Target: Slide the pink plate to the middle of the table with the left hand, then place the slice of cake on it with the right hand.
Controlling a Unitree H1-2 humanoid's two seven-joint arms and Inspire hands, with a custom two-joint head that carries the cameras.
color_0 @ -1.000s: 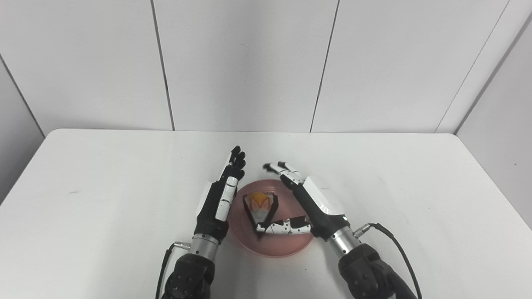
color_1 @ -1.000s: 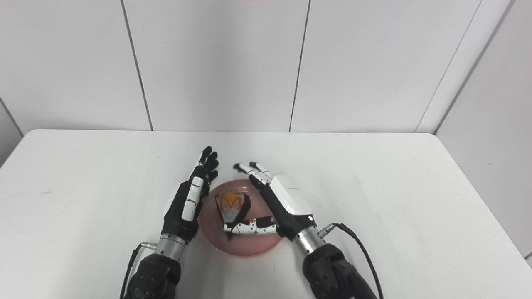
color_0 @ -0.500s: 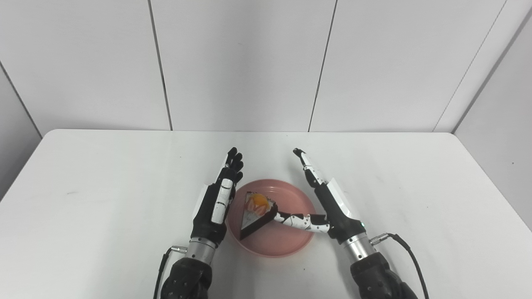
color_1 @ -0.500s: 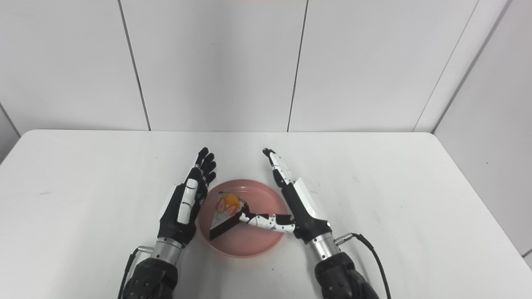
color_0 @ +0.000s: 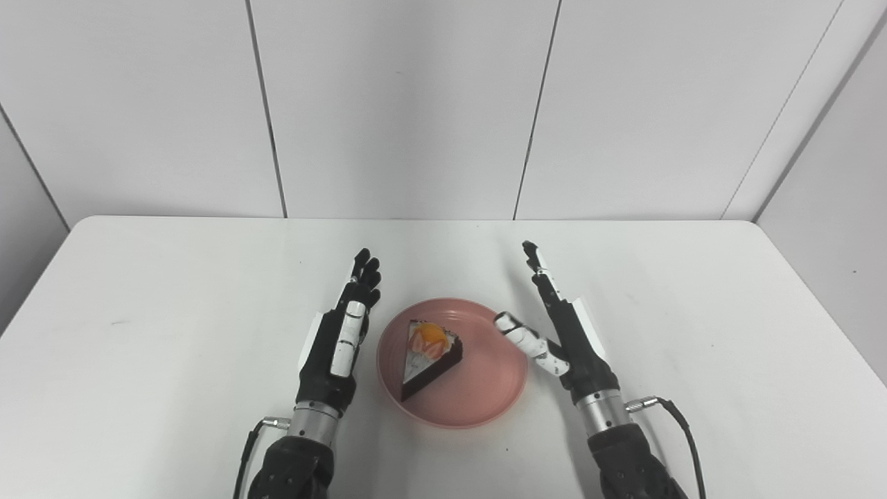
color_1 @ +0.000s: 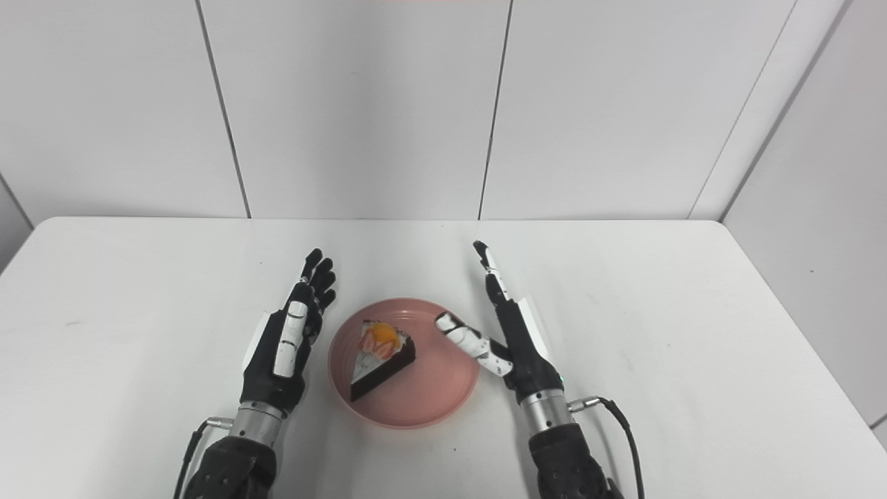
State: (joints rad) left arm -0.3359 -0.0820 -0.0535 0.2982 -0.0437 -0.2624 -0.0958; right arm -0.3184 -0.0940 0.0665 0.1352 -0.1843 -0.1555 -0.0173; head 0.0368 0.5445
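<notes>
Now, left to right across the table [color_0: 173,291]:

Left hand [color_0: 337,339]: just left of the plate, apart from it, edge-on with fingers straight and together, pointing away; it grasps nothing.

Pink plate [color_0: 485,388]: flat near the table's middle, between the two hands, neither hand touching it as far as I can tell.

Slice of cake [color_0: 429,350]: lying on the plate's left half, dark base and sides, white top with orange and red fruit.

Cake's heading: long axis runs diagonally; the narrow tip points toward the near left, the wide fruit-topped back toward the far right.

Handling, as a judgement: light, soft and easily crushed, topping likely to smear; best held low on the two dark flanks near the wide end, with gentle pressure, never from above.

Right hand [color_0: 568,333]: just right of the plate, fingers extended away, thumb reaching out over the rim; released, holding nothing.

Task standing: both steps look done.
</notes>
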